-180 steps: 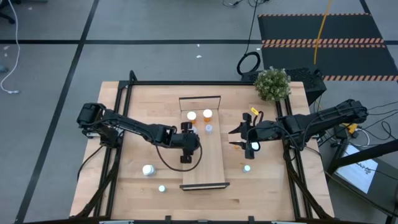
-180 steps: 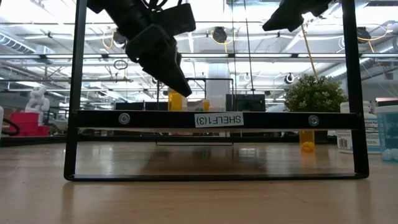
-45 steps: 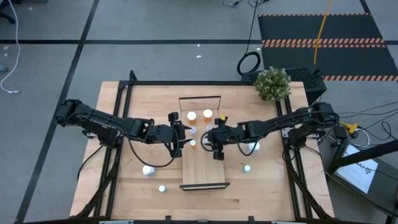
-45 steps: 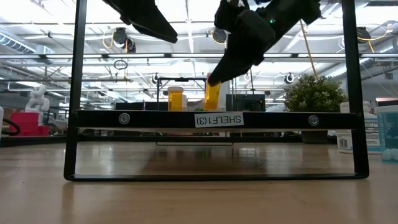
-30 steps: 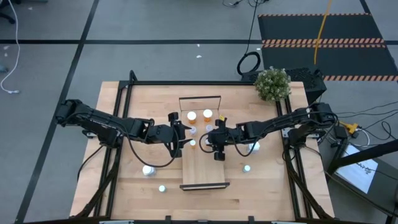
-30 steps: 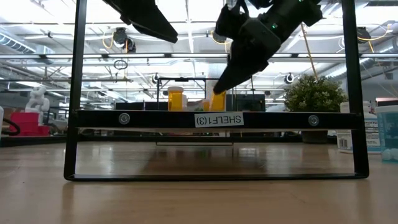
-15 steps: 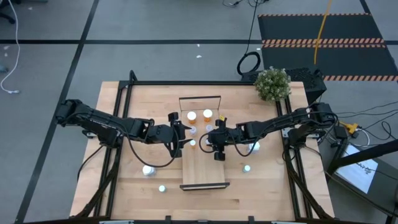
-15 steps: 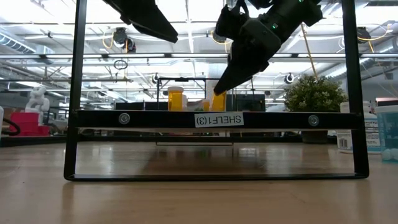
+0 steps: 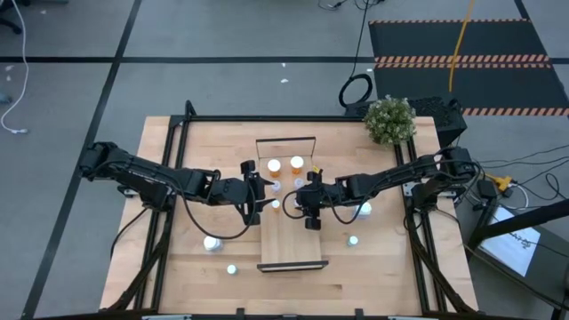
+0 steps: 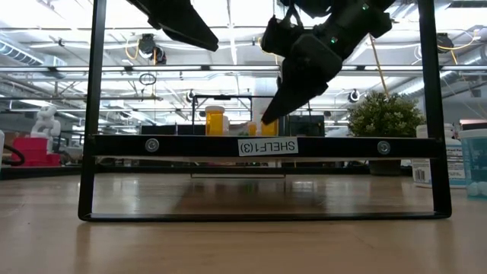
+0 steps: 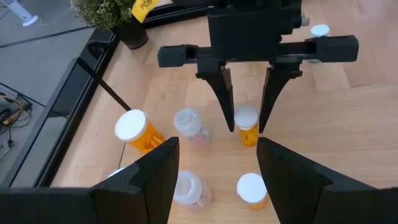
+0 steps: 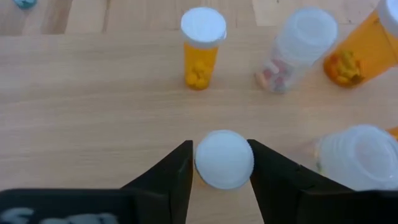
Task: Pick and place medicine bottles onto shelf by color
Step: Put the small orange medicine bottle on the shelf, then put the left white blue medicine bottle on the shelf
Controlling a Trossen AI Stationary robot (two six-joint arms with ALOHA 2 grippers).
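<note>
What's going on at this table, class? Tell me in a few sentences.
The right gripper is low over the shelf. Its jaws sit either side of a small orange bottle that stands upright on the board, and they seem slightly clear of it. The left gripper hovers opposite, open and empty. Other orange and clear bottles stand near the shelf's plant end, and a few loose bottles wait on the table.
</note>
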